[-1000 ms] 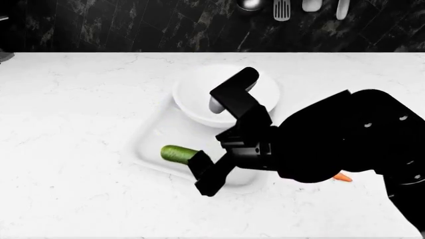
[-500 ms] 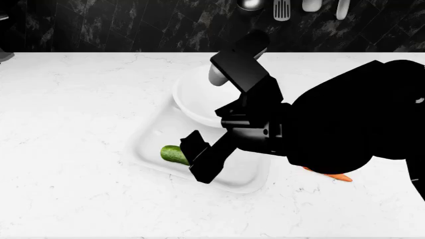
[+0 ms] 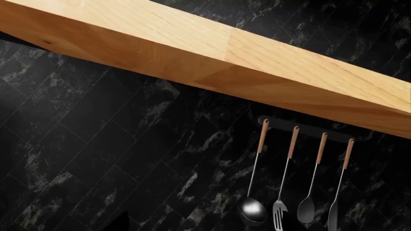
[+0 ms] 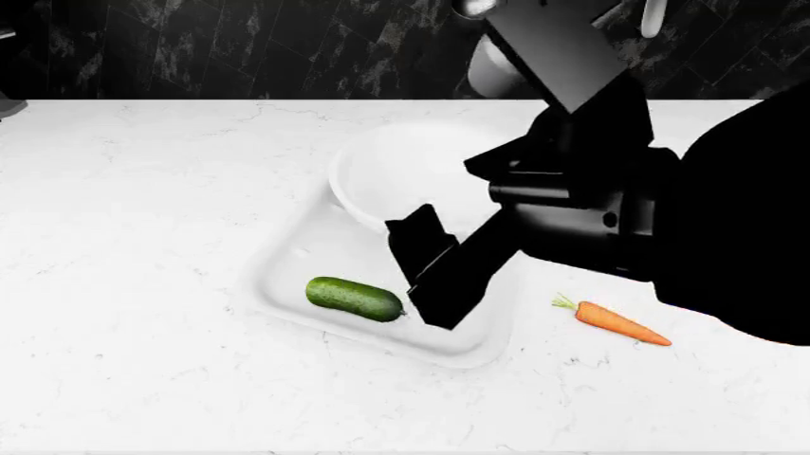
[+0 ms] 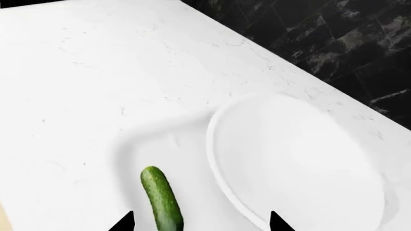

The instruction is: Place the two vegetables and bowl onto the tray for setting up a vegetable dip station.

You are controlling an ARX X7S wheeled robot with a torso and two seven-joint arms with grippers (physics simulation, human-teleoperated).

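wood shelf [image 3: 212, 57] | 4 hanging utensils [image 3: 292, 185] | black tile wall [image 3: 96, 159] | white marble counter [image 4: 139, 190]

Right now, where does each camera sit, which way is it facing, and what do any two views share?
Head: above, facing down at the counter; right gripper open over tray, carrot beside it.
Left wrist: faces wall, shelf and utensils; no body visible.
Right wrist: faces down at cucumber, bowl; fingertips show.
Head and right wrist share cucumber, bowl, tray.

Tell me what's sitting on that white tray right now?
A cucumber lies on the tray, and a bowl rests on its far end. The right hand hides part of the tray. The carrot is off it.
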